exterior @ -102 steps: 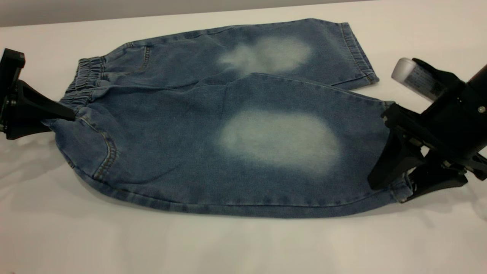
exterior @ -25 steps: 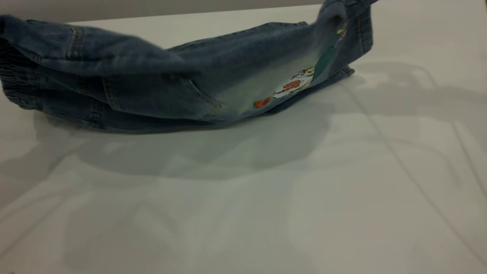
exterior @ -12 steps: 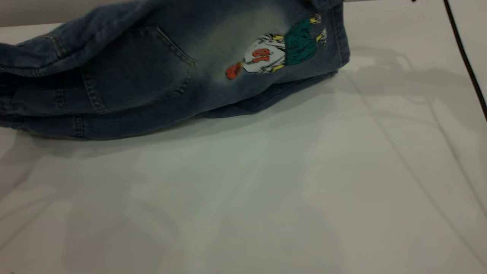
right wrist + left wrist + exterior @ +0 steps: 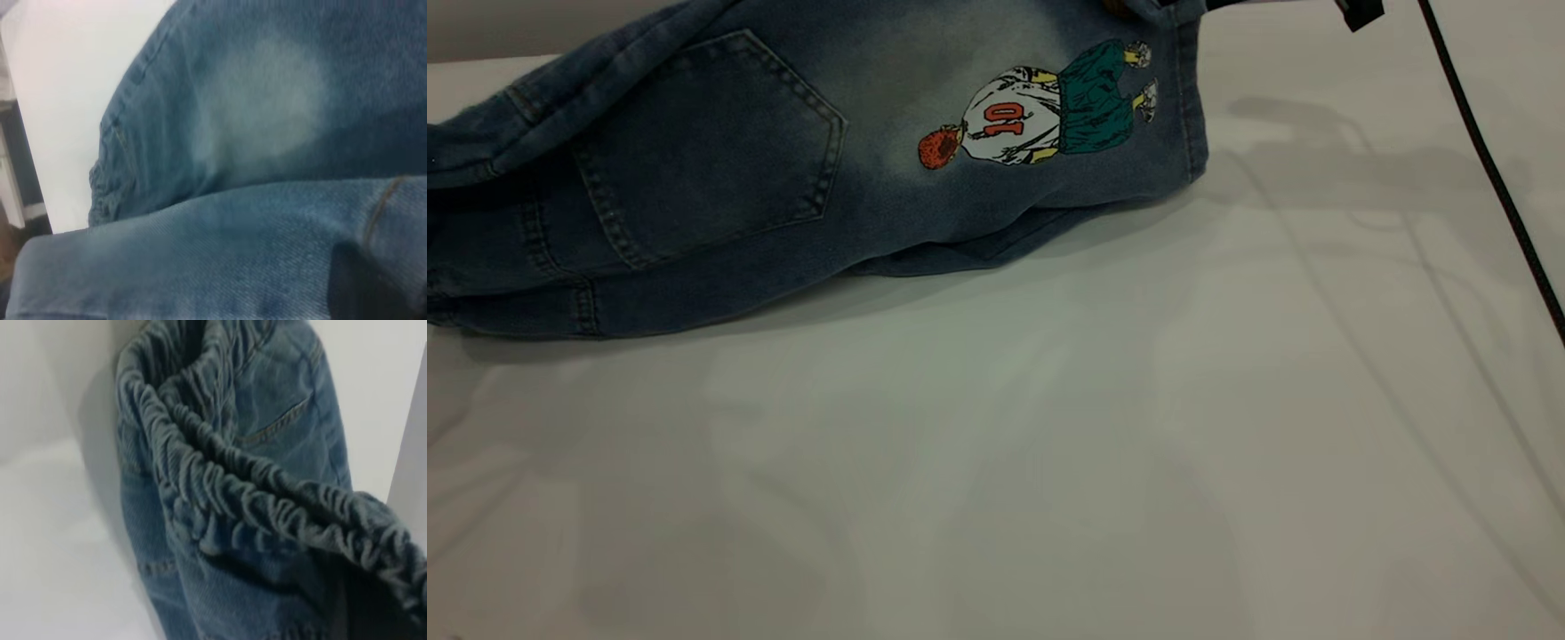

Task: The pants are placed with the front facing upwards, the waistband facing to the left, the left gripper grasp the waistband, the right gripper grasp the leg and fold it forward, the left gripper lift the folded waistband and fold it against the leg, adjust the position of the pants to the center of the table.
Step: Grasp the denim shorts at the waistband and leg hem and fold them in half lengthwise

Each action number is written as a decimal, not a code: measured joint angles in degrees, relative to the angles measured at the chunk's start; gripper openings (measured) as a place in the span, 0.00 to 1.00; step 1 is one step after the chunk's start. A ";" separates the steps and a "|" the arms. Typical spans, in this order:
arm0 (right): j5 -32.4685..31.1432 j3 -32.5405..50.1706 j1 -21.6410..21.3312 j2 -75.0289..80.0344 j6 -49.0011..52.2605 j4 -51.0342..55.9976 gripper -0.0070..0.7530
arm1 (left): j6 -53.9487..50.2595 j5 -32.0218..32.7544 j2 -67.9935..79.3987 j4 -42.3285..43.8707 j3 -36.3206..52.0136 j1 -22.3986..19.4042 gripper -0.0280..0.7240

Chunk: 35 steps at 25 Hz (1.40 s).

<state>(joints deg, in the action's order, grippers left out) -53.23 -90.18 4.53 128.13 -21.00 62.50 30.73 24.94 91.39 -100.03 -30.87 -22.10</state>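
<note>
Exterior view: the pants [image 4: 720, 187] fill the upper left of the frame, draped with their back side toward the camera, lower edge resting on the table [image 4: 1049, 462].
Back pocket: a stitched patch pocket [image 4: 703, 151] sits left of centre on the raised panel.
Print: the cartoon player in a white "10" jersey [image 4: 1040, 107] lies sideways near the upper middle, his orange-haired head at its left end.
Leg hem: the stitched hem [image 4: 1192, 98] runs down the right edge of the fabric, its top going out of frame.
Under layer: a darker fold of denim [image 4: 960, 253] shows beneath the raised panel, touching the tabletop.
Cable: a thin black cable [image 4: 1494, 178] crosses the upper right corner of the frame, above the table.
Left wrist view: the waistband [image 4: 267, 500] runs diagonally across the frame, gathered and ruffled, with a front pocket seam beside it.
Left gripper: its fingers do not show in any frame; jaw state cannot be told.
Right wrist view: a pale faded patch [image 4: 260, 107] shows on one leg, with a folded layer of denim across the lower frame.
Right gripper: only a dark blurred shape at the lower right corner of its wrist view; jaw state cannot be told.
</note>
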 joint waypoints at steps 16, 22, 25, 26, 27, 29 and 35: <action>3.74 0.00 0.71 0.00 1.68 0.61 0.03 | 0.10 -0.19 2.61 0.09 -4.18 0.00 0.19; 6.17 0.00 0.88 1.43 3.30 1.30 0.03 | 0.10 -0.61 4.93 0.09 -4.31 0.00 0.21; 6.30 0.00 1.04 2.09 2.89 3.55 0.03 | 0.17 -0.92 6.01 0.03 -5.14 0.00 0.21; 6.29 0.00 1.15 2.16 2.82 3.56 0.03 | 0.38 -0.87 6.31 0.03 -5.47 0.00 0.22; 6.29 0.00 1.20 2.20 2.82 3.56 0.03 | 0.84 -0.86 6.51 0.03 -5.86 0.00 0.23; 6.30 0.00 1.20 2.24 2.82 3.95 0.03 | 2.66 -0.86 7.01 0.03 -6.88 0.00 0.24; 6.64 0.00 1.20 2.24 2.39 4.88 0.03 | 4.72 -1.05 7.30 0.03 -8.29 0.00 0.37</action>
<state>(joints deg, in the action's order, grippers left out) -46.59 -90.18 5.73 130.37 -18.61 67.37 35.45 23.88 98.69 -100.00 -39.16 -22.10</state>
